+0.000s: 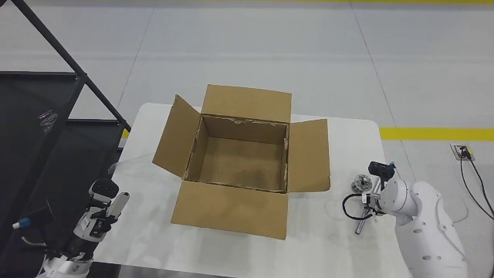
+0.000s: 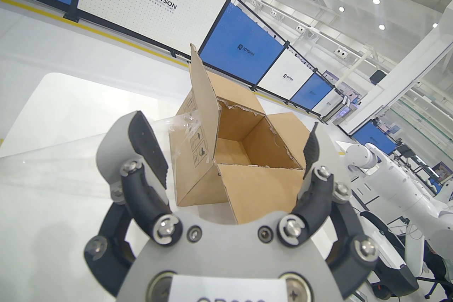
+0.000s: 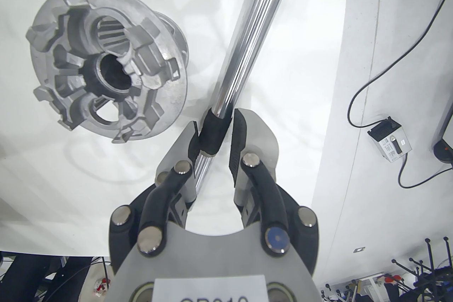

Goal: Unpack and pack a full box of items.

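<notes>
An open cardboard box (image 1: 245, 104) stands in the middle of the white table (image 1: 231, 259), all flaps folded out, nothing visible inside. To its right lie a grey metal hub (image 1: 357, 183) and a chrome rod (image 1: 360, 222). My right gripper (image 3: 216, 137) is closing on the rod (image 3: 254, 16) at its black band, with the hub (image 3: 106, 69) lying just beside it on the table. At the table's near left corner my left gripper (image 2: 225, 128) stands open and holds nothing, facing the box (image 2: 262, 186) from a short way off.
A black frame (image 1: 46, 123) stands off the table's left side. A power adapter (image 3: 389, 144) with a black cable lies on the floor past the table's right edge. Loose clear tape (image 2: 184, 126) stretches from the box's left side.
</notes>
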### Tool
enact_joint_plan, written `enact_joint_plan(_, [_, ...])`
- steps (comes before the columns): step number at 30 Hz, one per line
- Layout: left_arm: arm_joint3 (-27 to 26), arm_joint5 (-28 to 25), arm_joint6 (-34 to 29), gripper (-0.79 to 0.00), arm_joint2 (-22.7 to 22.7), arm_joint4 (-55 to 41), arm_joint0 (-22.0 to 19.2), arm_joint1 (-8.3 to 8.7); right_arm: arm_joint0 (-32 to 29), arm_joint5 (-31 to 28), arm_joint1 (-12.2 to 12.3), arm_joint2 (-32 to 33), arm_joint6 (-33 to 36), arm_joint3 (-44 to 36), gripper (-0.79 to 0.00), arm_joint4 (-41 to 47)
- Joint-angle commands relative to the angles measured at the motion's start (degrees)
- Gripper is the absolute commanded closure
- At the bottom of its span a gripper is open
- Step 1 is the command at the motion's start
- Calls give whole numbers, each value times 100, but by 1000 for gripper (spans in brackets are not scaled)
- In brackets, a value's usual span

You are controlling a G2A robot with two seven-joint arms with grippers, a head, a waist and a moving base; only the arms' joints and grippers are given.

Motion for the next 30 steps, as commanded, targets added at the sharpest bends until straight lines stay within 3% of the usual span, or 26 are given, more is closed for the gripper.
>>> enact_joint_plan(1, [0, 0, 0, -785, 0, 0, 0, 0, 18, 14, -3, -34, -18, 53, -234, 11])
enact_joint_plan(7, [0, 0, 0, -785, 0, 0, 0, 0, 85, 54, -6, -108, -62, 186, -200, 42])
enact_joint_plan(10, [0, 0, 0, -785, 0, 0, 0, 0, 103, 76, -1, -110, -85, 222, -3, 55])
enact_joint_plan(17, [0, 0, 0, -785, 0, 0, 0, 0, 63, 150, 67, 168, -107, -185, 0, 29])
enact_joint_plan(24, [0, 0, 0, -785, 0, 0, 0, 0, 12, 287, 175, 689, 25, -1251, 0, -114])
enact_joint_plan(30, [0, 0, 0, -785, 0, 0, 0, 0, 207, 451, 169, 718, -44, -2169, 0, 248])
